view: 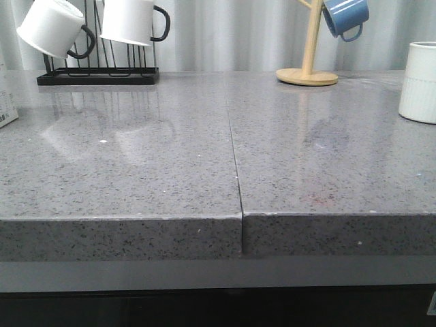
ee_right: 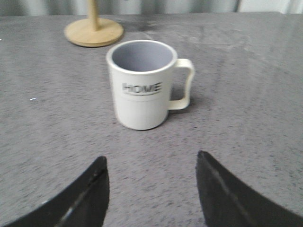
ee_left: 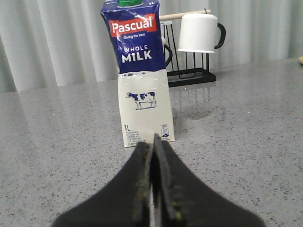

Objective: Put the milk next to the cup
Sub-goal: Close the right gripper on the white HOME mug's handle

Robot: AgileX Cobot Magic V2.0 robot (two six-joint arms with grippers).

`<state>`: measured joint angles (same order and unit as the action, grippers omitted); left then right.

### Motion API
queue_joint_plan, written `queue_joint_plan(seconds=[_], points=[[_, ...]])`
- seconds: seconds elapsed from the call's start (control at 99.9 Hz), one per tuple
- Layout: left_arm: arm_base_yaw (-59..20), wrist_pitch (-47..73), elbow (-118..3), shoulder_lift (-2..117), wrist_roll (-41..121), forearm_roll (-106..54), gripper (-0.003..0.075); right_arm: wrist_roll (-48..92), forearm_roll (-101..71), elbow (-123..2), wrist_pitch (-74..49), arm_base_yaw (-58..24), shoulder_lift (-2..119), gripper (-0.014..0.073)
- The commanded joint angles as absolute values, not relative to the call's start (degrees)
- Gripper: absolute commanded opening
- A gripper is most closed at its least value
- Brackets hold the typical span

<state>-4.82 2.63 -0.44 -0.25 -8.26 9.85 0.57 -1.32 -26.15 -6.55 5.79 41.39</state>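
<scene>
Milk (ee_left: pixel 141 71) stands upright on the grey table (view: pixel 136 170), straight ahead of the left pincer (ee_left: pixel 153 142), near but not touching; its cow side faces the fingers. Left pincer is clenched w/ nothing in it, tips pressed together. Cup (ee_right: pixel 142 90) sits upright straight ahead of the right pincer (ee_right: pixel 151 165), between the lines of its two fingers but apart from them; handle on the side of the right-hand finger as that wrist cam shows it. Right pincer is released, wide apart, empty. In the front cam, milk is only a sliver at the far left edge and cup is at the far right edge, so they're well apart. Behind the milk: black rack (ee_left: pixel 191 74) w/ a white mug (ee_left: pixel 199 32); beyond the cup: wooden stand base (ee_right: pixel 93 32). Step, I'd say: approach, grasp not started. Next move needs the left pincer to spread wider than the carton, ease fwd around it, clamp, then carry across to set down beside the cup. Tall carton looks tippy, so grip low-mid.
</scene>
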Motion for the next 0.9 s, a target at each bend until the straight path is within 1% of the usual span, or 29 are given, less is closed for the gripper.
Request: queue_joint_plan(seconds=[0.0,0.19,0.481,0.641,0.891], points=[[-5.0,-2.0,2.5,-2.2,-8.7,9.8,-0.0021,1.0,-1.7,-29.1,1.2,8.4,45.0,0.0423],[-5.0,-2.0,2.5,-2.2,-8.7,9.8,-0.0021,1.0,-2.0,-31.6,10.0,12.4,55.1,0.0423],[-5.0,-2.0,2.5,-2.2,-8.7,9.8,-0.0021,1.1,-1.9,-35.3,24.3,13.6,70.4,0.0423],[-5.0,-2.0,2.5,-2.2,-8.7,9.8,-0.0021,1.1,0.4,-36.8,26.9,13.6,76.3,0.0423],[-5.0,-2.0,2.5,-2.2,-8.7,9.8,-0.0021,1.1,1.8,-36.9,31.0,13.6,80.0,0.0423]])
